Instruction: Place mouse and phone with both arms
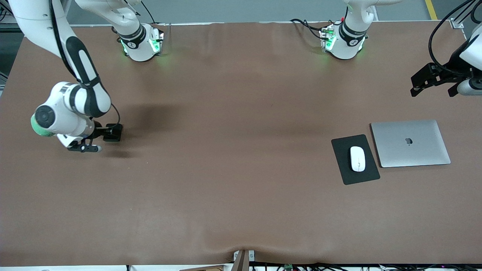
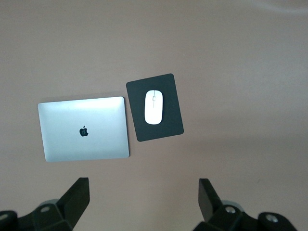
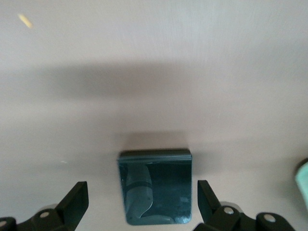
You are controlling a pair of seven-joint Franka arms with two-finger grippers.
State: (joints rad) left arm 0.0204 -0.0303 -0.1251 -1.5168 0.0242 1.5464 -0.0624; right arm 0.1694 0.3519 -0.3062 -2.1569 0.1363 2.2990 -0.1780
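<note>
The phone (image 3: 155, 186) lies flat on the brown table (image 1: 233, 158) toward the right arm's end, framed between the spread jaws of the right gripper (image 3: 139, 204), which hangs low over it with neither finger touching it that I can see. It is a thin, stiff, glossy slab, probably light but slippery, and it sits too flat to get under easily. The safest hold looks to be across its two long edges, squeezed gently so the glass face is not stressed.

The mouse (image 1: 357, 158) rests on a black mouse pad (image 1: 340, 165) beside a closed silver laptop (image 1: 410, 143), toward the left arm's end. The left gripper (image 2: 144, 204) waits high above the table there, jaws wide apart and empty, with the mouse well clear of them. The mouse looks smooth and rounded, best pinched across its narrow sides.
</note>
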